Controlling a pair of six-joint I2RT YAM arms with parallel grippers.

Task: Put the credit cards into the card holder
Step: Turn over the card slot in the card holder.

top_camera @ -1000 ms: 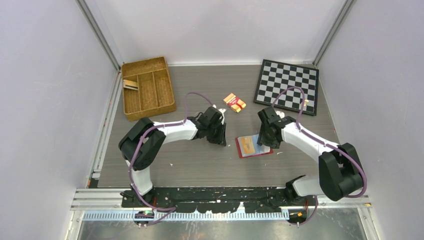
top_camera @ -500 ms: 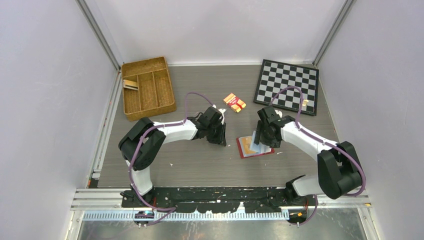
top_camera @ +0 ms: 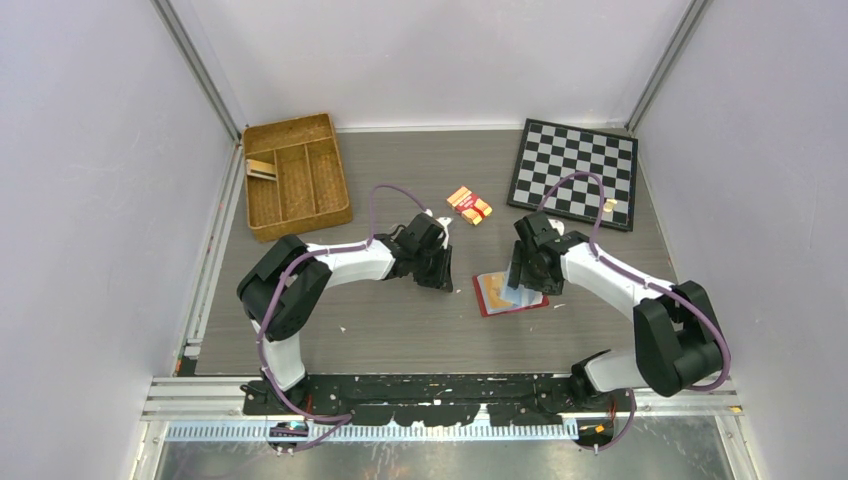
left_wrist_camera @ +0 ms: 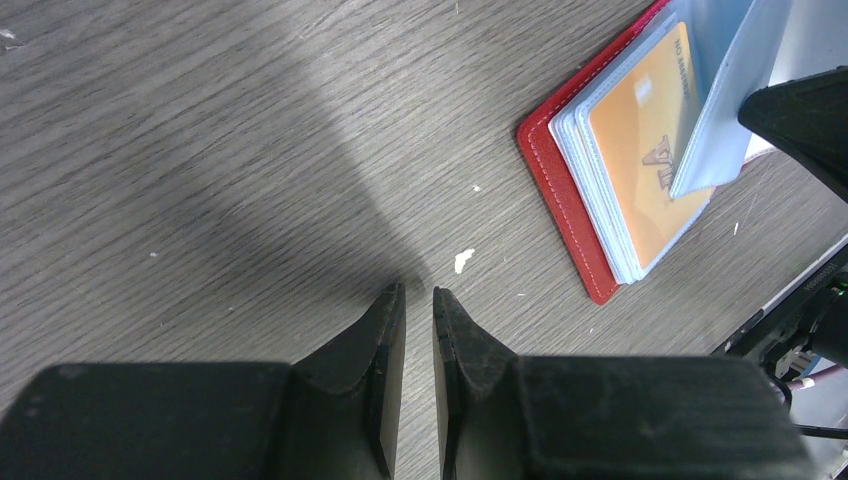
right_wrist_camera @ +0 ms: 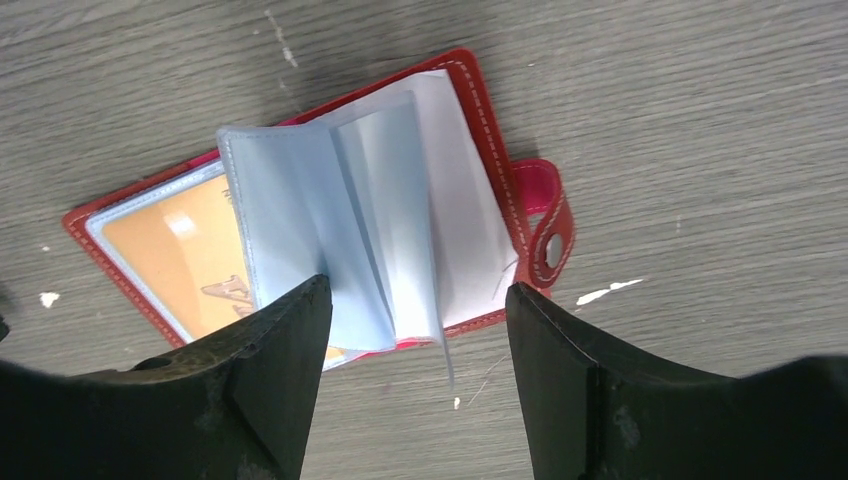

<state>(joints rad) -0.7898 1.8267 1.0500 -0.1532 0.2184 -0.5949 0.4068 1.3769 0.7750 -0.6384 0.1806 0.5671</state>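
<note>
Overhead: card holder [top_camera: 492, 300], dark red, lies open on the table [top_camera: 400, 330] between the two pincers. Wicker tray [top_camera: 297, 180], chessboard [top_camera: 573, 172] and orange-and-red banded pack [top_camera: 469, 205] appear in this view only. Tan flat pieces [top_camera: 262, 168] in the tray's left compartment are possibly cards, too small to tell.

Right wrist view: right pincer [right_wrist_camera: 415, 300] spread wide and gripping nothing, bluish sleeves [right_wrist_camera: 340, 220] standing up between its fingers. Snap tab [right_wrist_camera: 545, 225] seen only here.

Left wrist view: left pincer [left_wrist_camera: 418, 295] drawn nearly closed, a thin slit with nothing in it, over bare table near the holder's red edge.

Credit card [left_wrist_camera: 640, 150], orange, sits inside a flat clear sleeve of the holder. One end is covered by a raised sleeve in both wrist views
</note>
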